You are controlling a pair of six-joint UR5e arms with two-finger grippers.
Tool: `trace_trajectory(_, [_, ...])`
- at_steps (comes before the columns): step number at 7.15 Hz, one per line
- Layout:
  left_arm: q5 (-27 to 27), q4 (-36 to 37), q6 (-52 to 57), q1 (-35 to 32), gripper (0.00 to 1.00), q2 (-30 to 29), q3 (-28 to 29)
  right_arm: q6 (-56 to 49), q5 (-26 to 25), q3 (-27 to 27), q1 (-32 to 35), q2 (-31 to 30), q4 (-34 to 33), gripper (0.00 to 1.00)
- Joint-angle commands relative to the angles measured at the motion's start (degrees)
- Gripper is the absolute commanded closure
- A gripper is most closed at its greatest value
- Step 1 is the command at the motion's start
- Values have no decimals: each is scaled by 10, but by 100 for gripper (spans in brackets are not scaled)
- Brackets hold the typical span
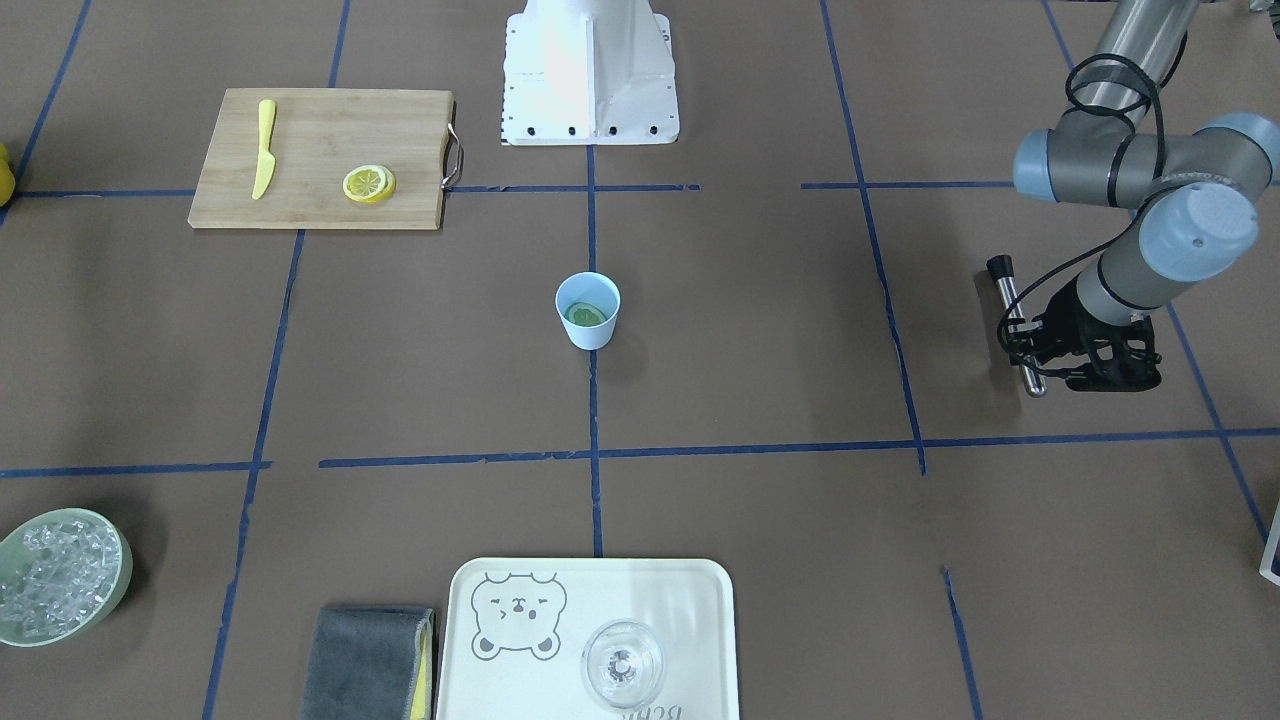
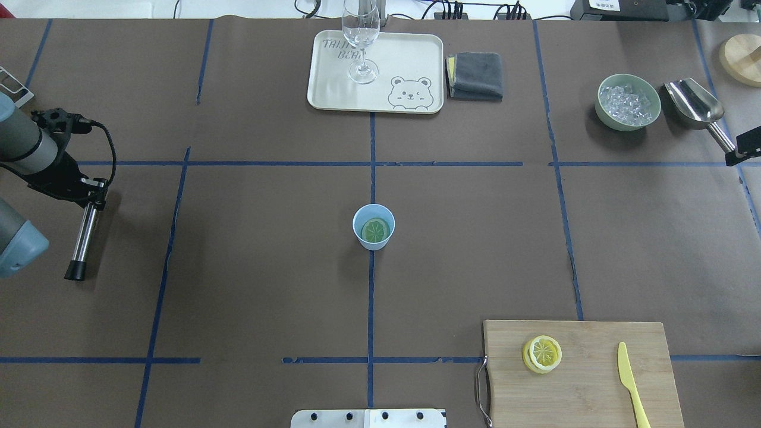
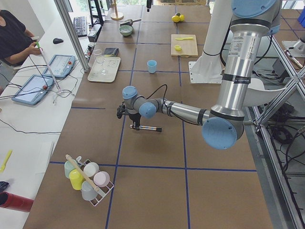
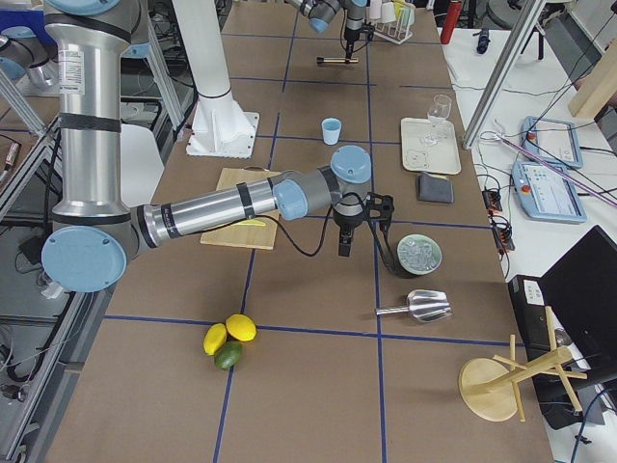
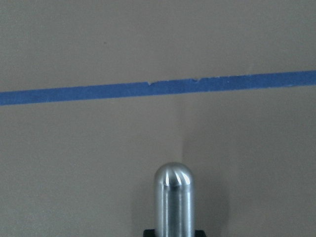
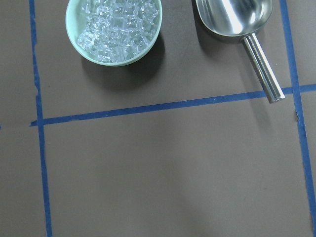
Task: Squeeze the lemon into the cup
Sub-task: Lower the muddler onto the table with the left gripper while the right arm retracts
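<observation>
At the robot's left side, a shiny metal stick (image 2: 83, 241) with a black end is gripped tight in the left claw (image 2: 94, 201). It is held flat above the brown table (image 2: 238, 267). The right claw (image 4: 343, 246) is seen hanging over the table near a green bowl of ice (image 2: 624, 123) and a metal scoop (image 6: 237, 15). Its fingers are wide apart. The light-blue cup (image 2: 358, 220) is stood upright in the middle of the table, well apart from both claws, and a round green-looking slice (image 2: 376, 230) is seen lying inside it. The lemon (image 2: 543, 353) is found as yellow slices stacked on a wooden board (image 2: 594, 380) near the robot's right side. A yellow knife (image 2: 631, 380) is laid on the same board, and both are well apart from the cup.
</observation>
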Motion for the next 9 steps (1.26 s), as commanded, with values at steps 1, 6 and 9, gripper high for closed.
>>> trace_trajectory(1, [0, 1, -2, 0, 36, 3, -1, 1, 0, -1, 1, -1, 0, 0])
trace_trajectory(6, [-17, -2, 61, -45, 0, 8, -51, -23, 0, -7, 18, 7, -37, 0])
trace_trajectory(9, [-104, 0, 247, -192, 0, 46, -52, -161, -1, -7, 61, 19, -142, 0])
